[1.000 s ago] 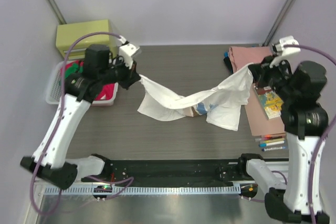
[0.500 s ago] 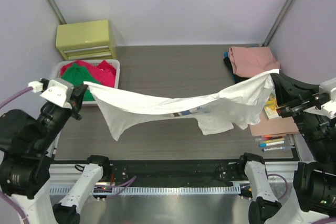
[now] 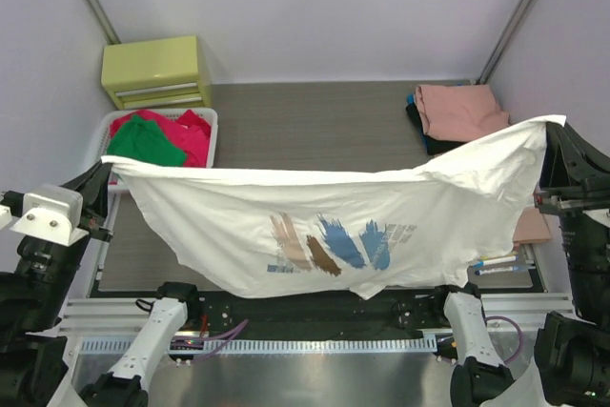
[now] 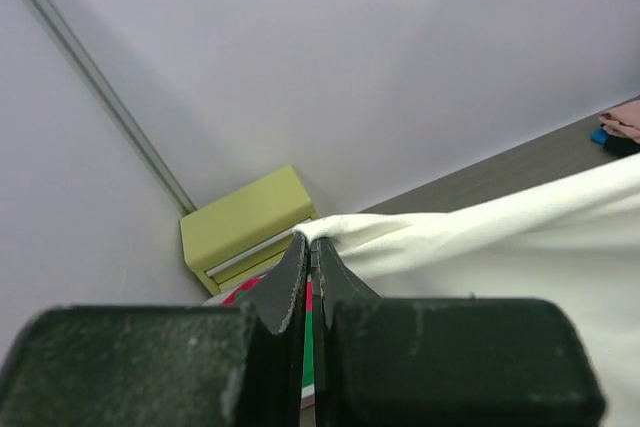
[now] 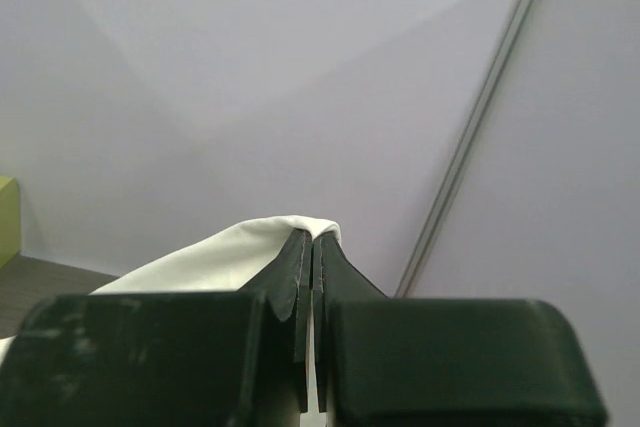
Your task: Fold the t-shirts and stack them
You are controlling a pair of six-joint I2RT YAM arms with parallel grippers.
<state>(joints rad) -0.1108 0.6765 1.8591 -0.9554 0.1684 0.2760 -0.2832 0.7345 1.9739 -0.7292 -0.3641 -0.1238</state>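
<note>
white printed tee (image 3: 324, 226) hangs spread above the table (image 3: 315, 131). left gripper (image 4: 309, 243) n right gripper (image 5: 311, 238) each pinch a top corner. soft, light, floppy imo; i'd hold it by the corners.

Both arms wear glossy white shells: the left arm (image 3: 143, 355) and the right arm (image 3: 472, 331) have slim white links joined by bulky black cylindrical motor housings (image 3: 30, 304). A thin purple cable (image 3: 227, 335) loops near the left base. A white boxy camera block (image 3: 46, 217) sits at the left wrist. The left gripper (image 4: 311, 244) and right gripper (image 5: 311, 237) have dark, matte, wedge-shaped fingers (image 4: 288, 292) (faintly speckled up close) on blocky bodies.
</note>
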